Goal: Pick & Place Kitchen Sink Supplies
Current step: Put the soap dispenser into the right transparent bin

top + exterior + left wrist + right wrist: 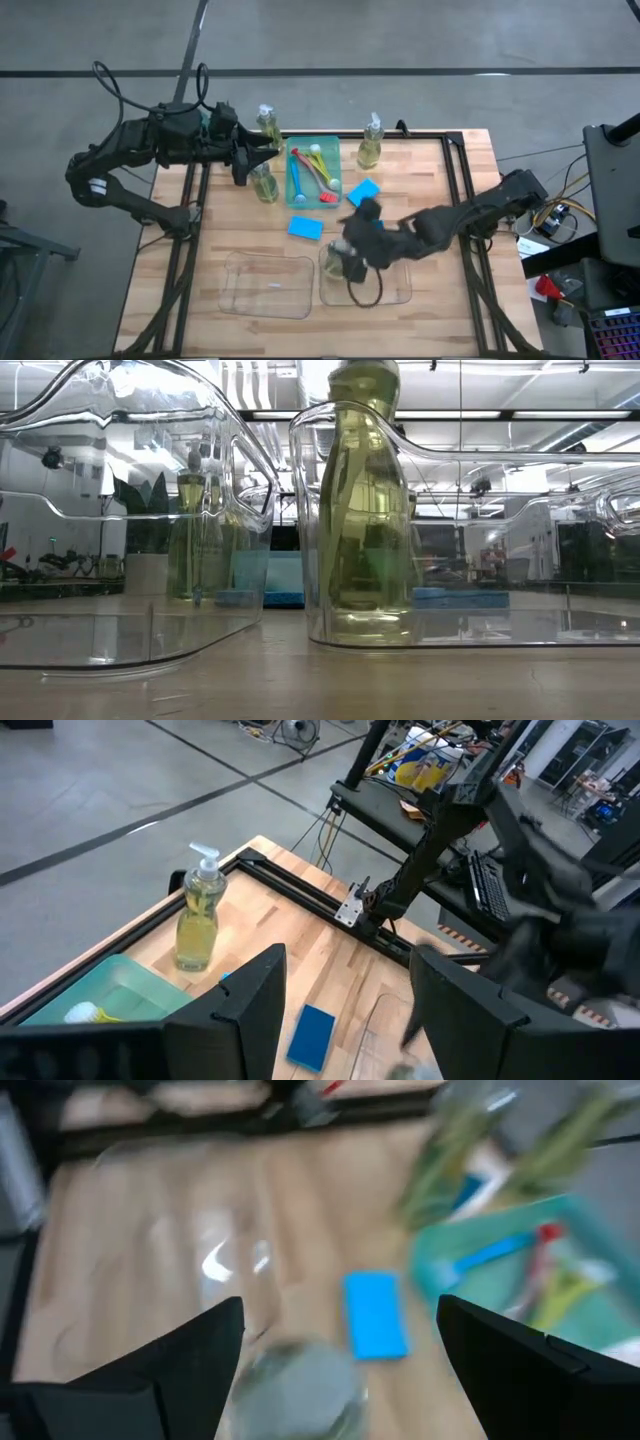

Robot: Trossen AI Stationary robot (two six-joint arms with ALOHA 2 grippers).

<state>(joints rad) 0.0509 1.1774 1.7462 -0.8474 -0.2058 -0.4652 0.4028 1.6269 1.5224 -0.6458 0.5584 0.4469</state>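
Right gripper point(352, 250) is hovering at lower centre, fingers wide apart, gripping nothing, over a bottle point(333, 262) standing in the right bin point(400, 292). Risk: a finger clipping the bottle, tipping it. Left gripper point(268, 158) is waiting upper left, part-open, empty.

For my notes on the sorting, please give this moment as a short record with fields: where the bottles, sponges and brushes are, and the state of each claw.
bottle in bin: one bottle upright in the right clear bin
other bottles: three on the table, outside the bins
sponges: three in view, on the bare table
brushes: in the green tray
right claw: open, above the binned bottle
left claw: open, near the tray
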